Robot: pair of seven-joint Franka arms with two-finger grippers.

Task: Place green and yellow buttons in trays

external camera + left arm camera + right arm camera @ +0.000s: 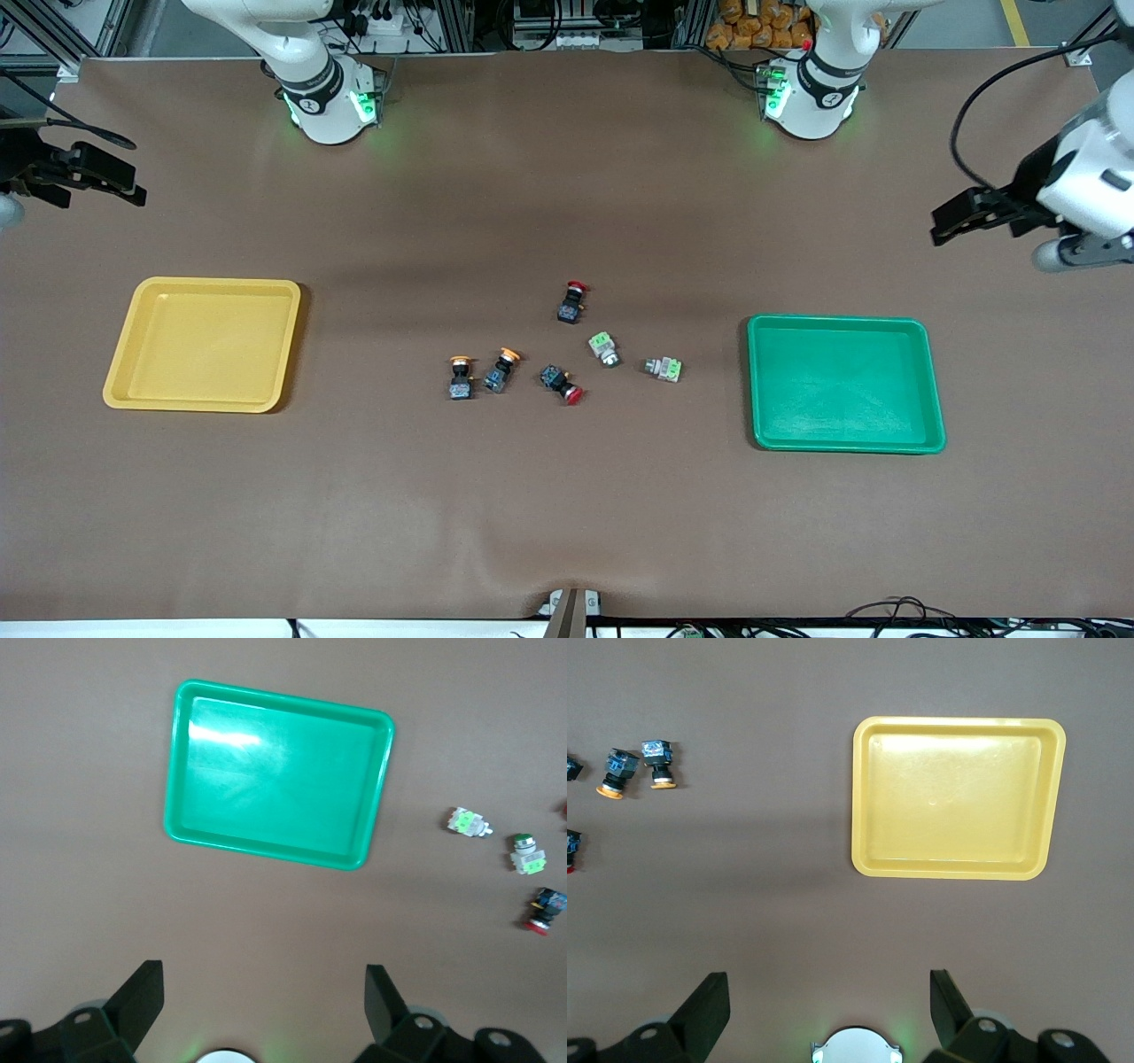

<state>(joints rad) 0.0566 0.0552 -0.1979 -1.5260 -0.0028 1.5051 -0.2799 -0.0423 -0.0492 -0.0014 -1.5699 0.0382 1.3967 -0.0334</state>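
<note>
Brown table [567, 496], both trays [204, 344] lying empty: nothing is sorted yet.
All four green and yellow buttons [604, 349] are waiting mid-table; left gripper [264, 1001] and right gripper [829, 1003] are hanging wide open, holding nothing.

A robot lab or test cell. Two white arm bases [332, 102] with green status lights are bolted along one edge of a wide surface [567, 514] covered in plain brown sheeting. Past that edge stand aluminium frame rails [62, 35], tangled black cables [390, 22] and power gear — no household furniture. More cables [895, 611] trail at the near edge, beside a camera mount [571, 611].
</note>
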